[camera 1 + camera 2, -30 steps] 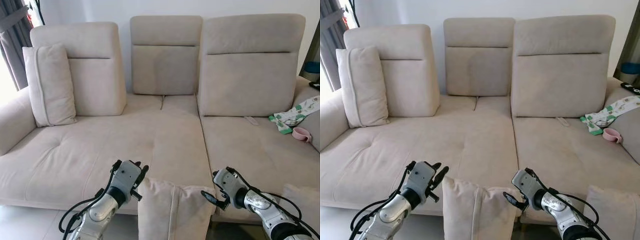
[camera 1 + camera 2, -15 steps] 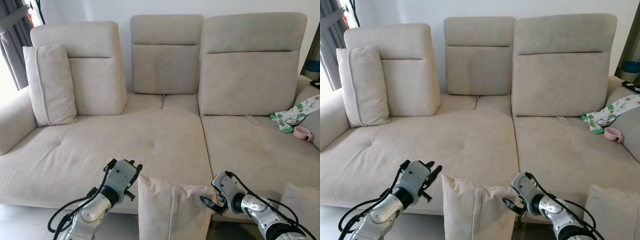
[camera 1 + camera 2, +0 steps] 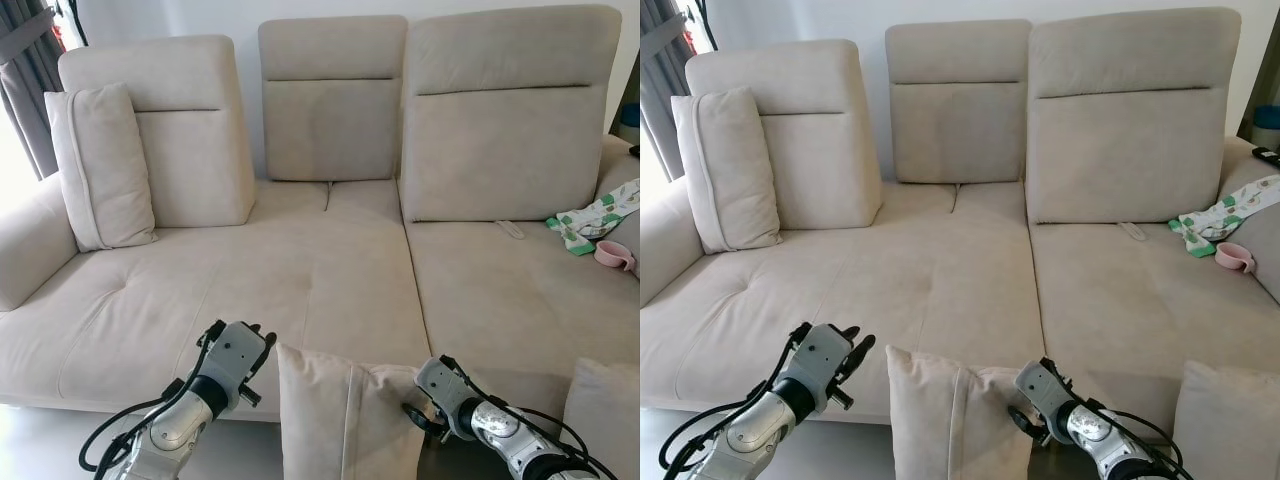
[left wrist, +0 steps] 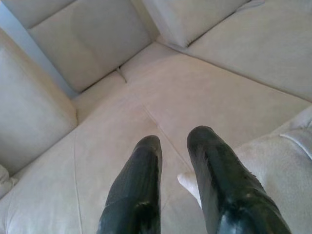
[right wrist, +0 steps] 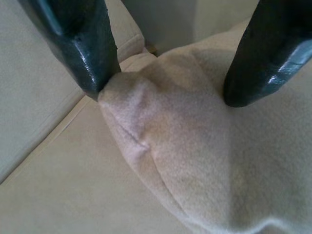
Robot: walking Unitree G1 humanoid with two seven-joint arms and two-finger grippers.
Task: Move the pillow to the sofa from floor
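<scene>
A beige pillow (image 3: 345, 420) stands upright against the front edge of the beige sofa (image 3: 330, 270), between my two arms. My left gripper (image 3: 258, 338) hovers just left of the pillow's upper left corner. Its fingers (image 4: 141, 165) are a little apart with nothing between them, and the pillow (image 4: 273, 161) lies beside one finger. My right gripper (image 3: 412, 415) is at the pillow's upper right corner. It is open, and its fingers straddle that corner (image 5: 195, 161), one fingertip (image 5: 92, 63) touching the fabric.
A second beige pillow (image 3: 100, 165) leans on the sofa's left backrest. On the right seat lie a patterned cloth (image 3: 590, 215) and a pink cup (image 3: 612, 255). Another cushion (image 3: 600, 410) stands at the lower right. A grey curtain (image 3: 30, 90) hangs far left.
The camera has tilted down a little. My left gripper has drawn back leftward from the pillow's top. My right gripper has dropped lower and closer onto the pillow's right corner.
</scene>
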